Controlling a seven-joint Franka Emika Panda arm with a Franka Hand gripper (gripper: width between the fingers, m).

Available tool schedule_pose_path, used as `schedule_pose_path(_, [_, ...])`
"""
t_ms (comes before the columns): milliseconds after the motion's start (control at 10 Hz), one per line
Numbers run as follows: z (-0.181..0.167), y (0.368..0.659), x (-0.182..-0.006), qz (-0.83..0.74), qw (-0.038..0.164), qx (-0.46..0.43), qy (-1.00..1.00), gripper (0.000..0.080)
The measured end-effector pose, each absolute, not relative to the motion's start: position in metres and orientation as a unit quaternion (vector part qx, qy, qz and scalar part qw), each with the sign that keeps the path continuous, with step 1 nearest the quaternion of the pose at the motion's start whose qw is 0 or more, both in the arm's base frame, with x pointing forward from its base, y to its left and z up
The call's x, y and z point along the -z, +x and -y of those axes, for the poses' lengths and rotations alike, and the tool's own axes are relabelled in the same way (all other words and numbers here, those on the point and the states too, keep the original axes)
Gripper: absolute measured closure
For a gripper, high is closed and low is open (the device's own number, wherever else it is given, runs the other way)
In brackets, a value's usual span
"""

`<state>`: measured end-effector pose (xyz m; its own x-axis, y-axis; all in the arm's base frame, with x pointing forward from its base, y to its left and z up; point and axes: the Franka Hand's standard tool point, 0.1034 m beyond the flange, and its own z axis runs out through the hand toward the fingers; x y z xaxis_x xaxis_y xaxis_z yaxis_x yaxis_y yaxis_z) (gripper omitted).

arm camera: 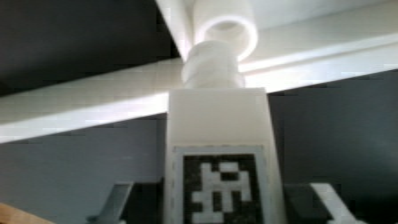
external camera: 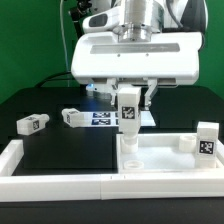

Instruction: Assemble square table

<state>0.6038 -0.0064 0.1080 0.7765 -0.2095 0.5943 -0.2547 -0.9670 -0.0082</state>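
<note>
Fingers (arm camera: 320, 205) pinch a leg (external camera: 128, 110) upright. The gripper (external camera: 130, 100) holds it over the tabletop (external camera: 165, 162) corner, peg at the hole; we can't tell if it's seated. A second leg (external camera: 207, 141) stands on the tabletop, and two loose legs (external camera: 32, 124) lie on the black table (external camera: 60, 145).

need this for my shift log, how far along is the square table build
Done: the right leg stands upright on the tabletop, apparently fitted. In hand: the gripper is shut on the held leg, upright with its narrow end at a corner hole. Left: seating that leg, then the two loose legs, the outer leg and the inner leg, lying on the black table.
</note>
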Motion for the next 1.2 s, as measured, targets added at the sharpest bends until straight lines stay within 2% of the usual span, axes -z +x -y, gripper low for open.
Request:
schedule_pose_path(400, [0.000,0.607,-0.091,0.116,0.039,-0.305,0.944,0.0512])
schedule_pose_path(1200, [0.001,0.618,-0.086,0.111,0.042,-0.306,0.945,0.0512])
